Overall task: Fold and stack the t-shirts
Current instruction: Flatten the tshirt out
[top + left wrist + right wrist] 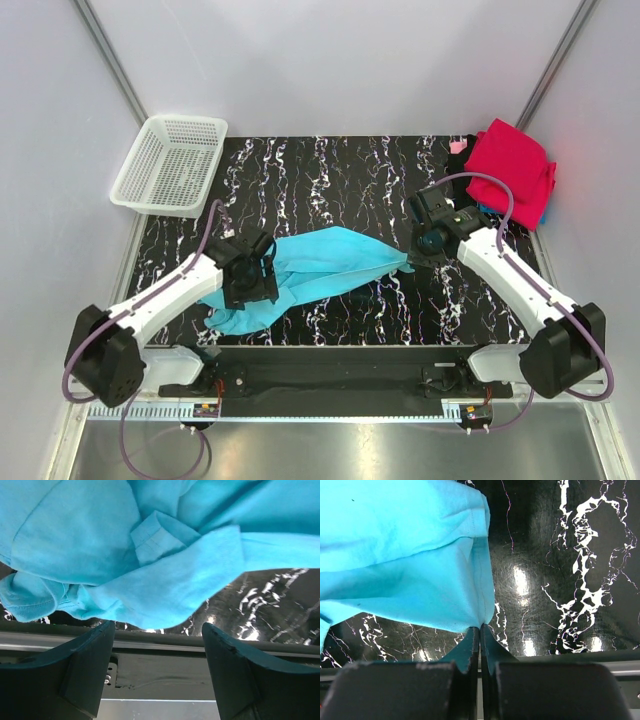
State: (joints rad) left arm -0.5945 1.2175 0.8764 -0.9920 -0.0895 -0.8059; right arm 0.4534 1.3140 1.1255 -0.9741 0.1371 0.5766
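A turquoise-blue t-shirt [320,265] lies crumpled and stretched across the middle of the black marbled table. My right gripper [412,262] is shut on its right corner, pinching the hem [479,622] between the fingertips. My left gripper [250,285] is open over the shirt's left part; the cloth [150,555] fills the left wrist view above the spread fingers [90,655], which hold nothing. A crimson red t-shirt [512,165] lies folded on top of a pile at the back right, with pink and blue cloth showing at its edges.
A white plastic mesh basket [170,162] stands at the back left corner. The table's near edge rail [160,640] shows just beyond the left fingers. Bare marbled tabletop [330,180] lies behind the shirt.
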